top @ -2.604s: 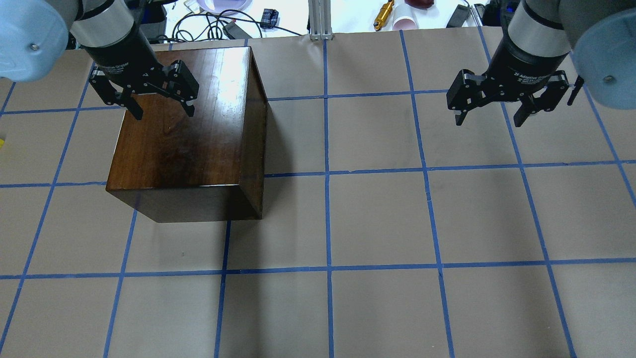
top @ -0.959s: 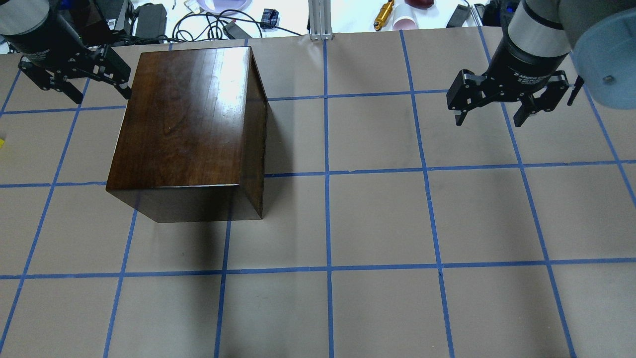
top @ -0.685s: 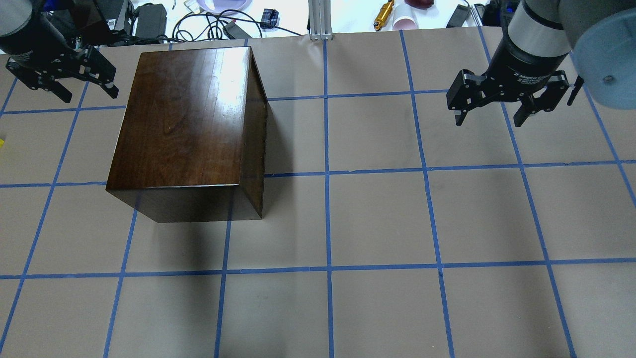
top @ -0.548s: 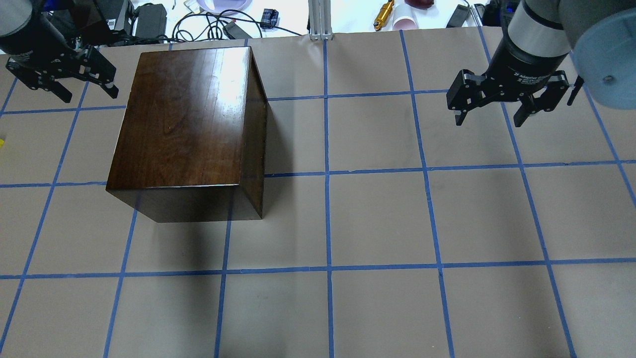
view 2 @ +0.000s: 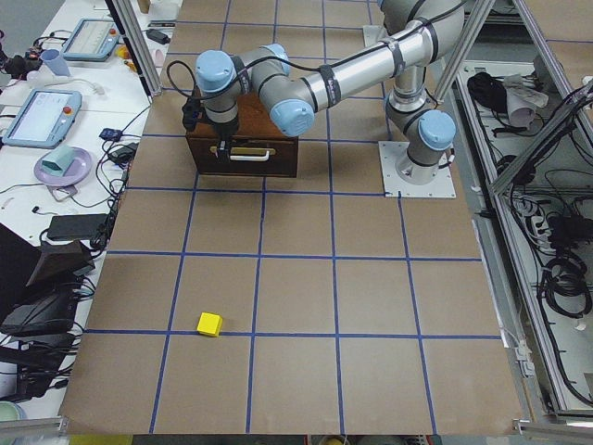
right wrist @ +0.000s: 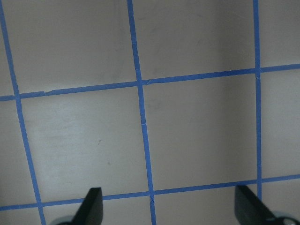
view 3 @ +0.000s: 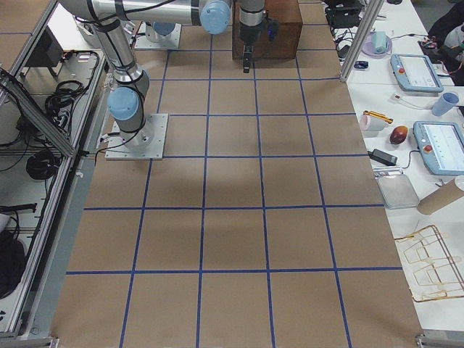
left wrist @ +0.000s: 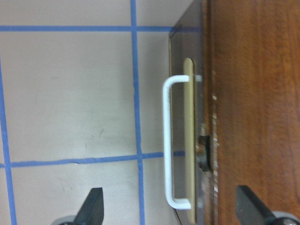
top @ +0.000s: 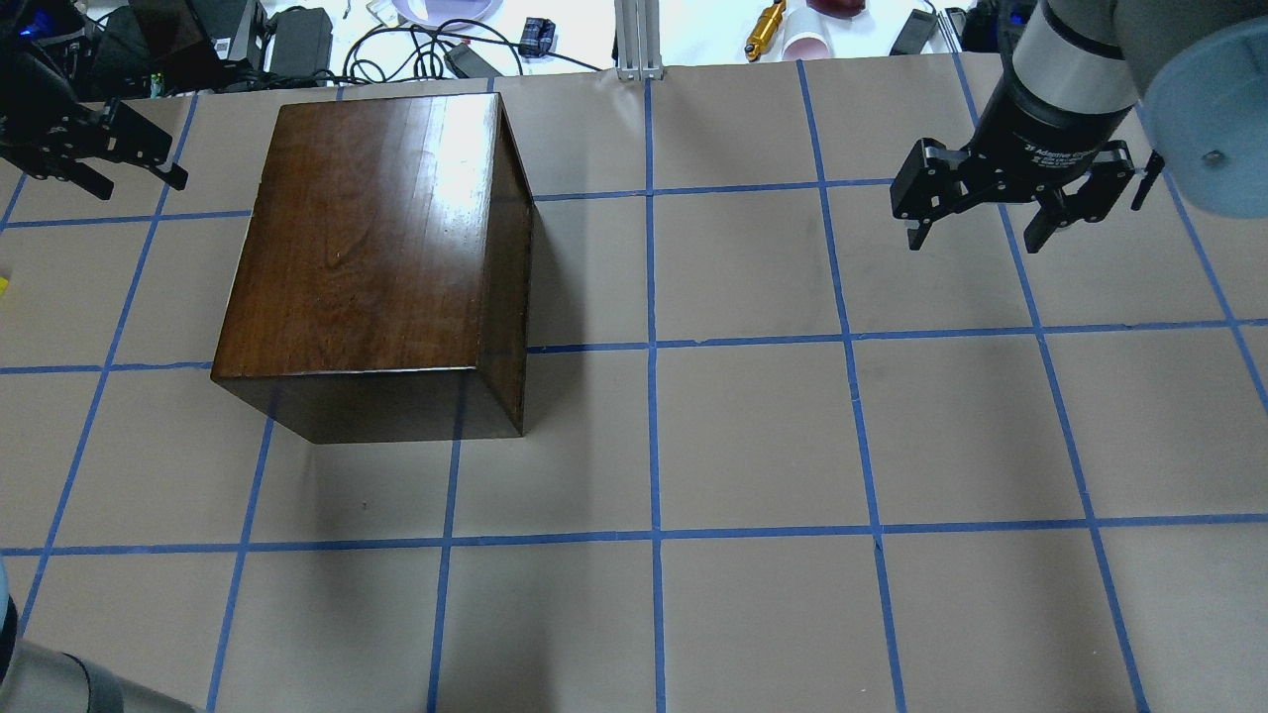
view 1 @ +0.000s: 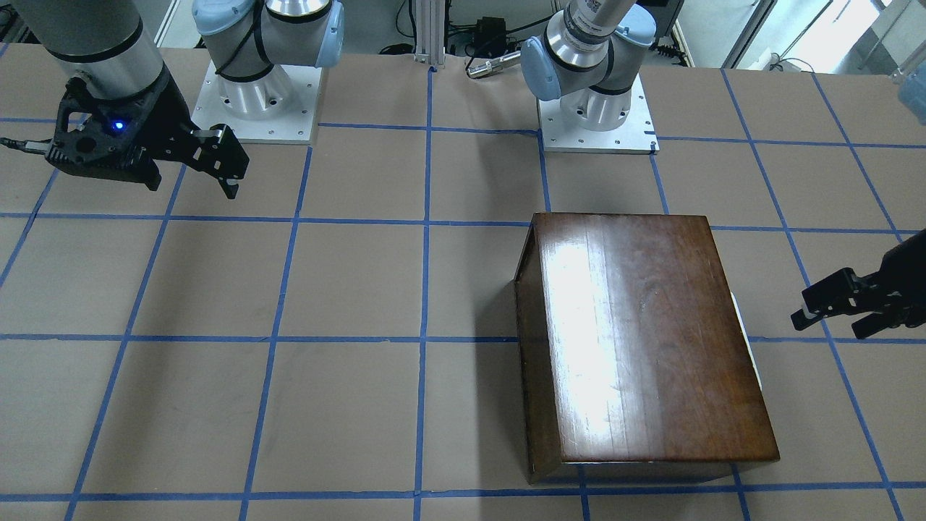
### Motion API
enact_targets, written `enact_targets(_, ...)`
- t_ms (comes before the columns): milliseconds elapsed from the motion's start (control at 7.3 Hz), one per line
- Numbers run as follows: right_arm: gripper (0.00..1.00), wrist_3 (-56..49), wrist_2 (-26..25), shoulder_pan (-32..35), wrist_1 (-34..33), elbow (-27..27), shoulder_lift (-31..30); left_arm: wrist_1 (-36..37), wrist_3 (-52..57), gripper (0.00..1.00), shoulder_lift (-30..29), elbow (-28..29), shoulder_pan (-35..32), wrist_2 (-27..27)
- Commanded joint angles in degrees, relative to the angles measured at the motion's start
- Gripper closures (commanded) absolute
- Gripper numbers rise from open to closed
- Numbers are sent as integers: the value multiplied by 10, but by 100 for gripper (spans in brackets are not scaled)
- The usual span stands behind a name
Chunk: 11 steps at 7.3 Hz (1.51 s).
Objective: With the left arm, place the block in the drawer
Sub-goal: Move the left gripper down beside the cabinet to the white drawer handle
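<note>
The dark wooden box (top: 376, 248) stands on the table's left half. Its drawer is shut, with no pale tray showing. The drawer front (left wrist: 178, 93) carries a white bow handle (left wrist: 166, 145), which also shows in the exterior left view (view 2: 248, 158). My left gripper (top: 139, 186) is open and empty. It hangs just off the box's handle side (view 1: 827, 328), with its fingertips (left wrist: 91, 206) to either side of the handle's line. The yellow block (view 2: 209, 324) lies far from the box toward the table's left end, only a sliver at the overhead view's edge (top: 3, 287). My right gripper (top: 976, 241) is open and empty over bare table.
The brown paper table (top: 753, 436) carries a blue tape grid. Cables, a power brick (top: 297, 30) and cups lie beyond the far edge. The two arm bases (view 1: 253, 101) stand at the robot's side. A monitor stand and tablets line the side bench (view 2: 56, 111).
My left gripper has moved from above the box's top out past its left side and lower, still open. The box, the block and the right arm have not moved.
</note>
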Motion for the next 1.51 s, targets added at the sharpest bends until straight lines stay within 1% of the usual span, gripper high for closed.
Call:
enact_targets(0, 0, 0, 0, 0, 0, 0, 0, 3, 25, 0, -23, -4, 2, -19)
enact_targets(548, 0, 0, 0, 0, 0, 0, 0, 1, 30, 0, -52, -9, 2, -19)
enact_targets(1096, 0, 0, 0, 0, 0, 0, 0, 2, 31, 0, -54, -44, 2, -15)
enact_targets(1371, 0, 0, 0, -1, 0, 1, 0, 2, 37, 0, -54, -51, 2, -14)
